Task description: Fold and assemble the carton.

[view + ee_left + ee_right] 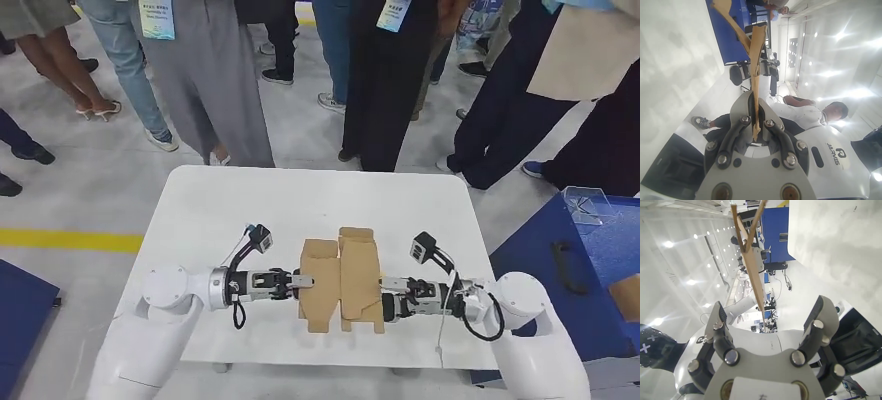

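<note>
the white table (200, 205) spreads beneath both hands and runs on well past them to each side. the carton (342, 278), a brown cardboard blank only partly folded, sits between the two hands, its one side edge at the left hand (297, 284) and its opposite side edge at the right hand (383, 300), with short flaps jutting out on the side nearer the robot. whether it touches the table under the hands cannot be told. in the left wrist view the carton (755, 56) runs edge-on straight out from the left hand (755, 98), and farther out from the hand its layers part into a narrow v. this hand is closed tight on the carton's edge, with both fingers (743, 103) pressed against the cardboard and a ragged corner of it poking back between them. in the right wrist view the carton (751, 264) likewise stretches away edge-on from the right hand (770, 304), splitting into a v at its far end. this hand is spread wide and grips nothing: the near edge of the carton lies in the gap between its fingers (817, 309), apart from both of them.
</note>
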{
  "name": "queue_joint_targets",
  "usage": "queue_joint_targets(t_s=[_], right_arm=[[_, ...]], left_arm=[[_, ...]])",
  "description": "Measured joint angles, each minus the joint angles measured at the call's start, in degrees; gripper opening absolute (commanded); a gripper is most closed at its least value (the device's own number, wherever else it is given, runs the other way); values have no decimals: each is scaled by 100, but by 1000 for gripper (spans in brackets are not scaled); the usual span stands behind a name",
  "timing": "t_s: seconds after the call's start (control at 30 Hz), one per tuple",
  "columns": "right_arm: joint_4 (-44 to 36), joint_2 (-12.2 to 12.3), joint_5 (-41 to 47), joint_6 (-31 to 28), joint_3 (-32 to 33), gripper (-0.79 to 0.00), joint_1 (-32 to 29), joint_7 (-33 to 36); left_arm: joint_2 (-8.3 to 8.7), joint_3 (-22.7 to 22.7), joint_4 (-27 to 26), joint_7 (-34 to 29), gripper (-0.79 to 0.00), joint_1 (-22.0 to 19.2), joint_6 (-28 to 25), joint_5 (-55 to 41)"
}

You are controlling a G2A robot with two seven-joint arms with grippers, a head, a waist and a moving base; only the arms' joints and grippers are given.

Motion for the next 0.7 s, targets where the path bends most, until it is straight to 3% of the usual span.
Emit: queue_joint_targets(t_s=[0.03,0.33,0.37,0.4,0.43,0.7], right_arm=[[-8,-2,33,14,-34,-785,-15,-65],[-183,24,203,53,-28,-785,-170,-794],[-207,28,162,6,-31,-785,-207,-869],[-217,32,164,-3,-55,-785,-244,-902],[-215,36,188,15,-71,-785,-252,-887],[-322,127,-29,-100,98,-785,-249,-912]], left_arm=[[-9,55,20,2,-785,-18,9,-29],[-51,318,194,15,-785,-126,14,-384],[-54,329,214,34,-653,-128,9,-414],[-58,349,242,37,-400,-129,4,-467],[-60,364,267,21,0,-133,3,-509],[-17,116,691,-177,0,-136,-41,-1065]])
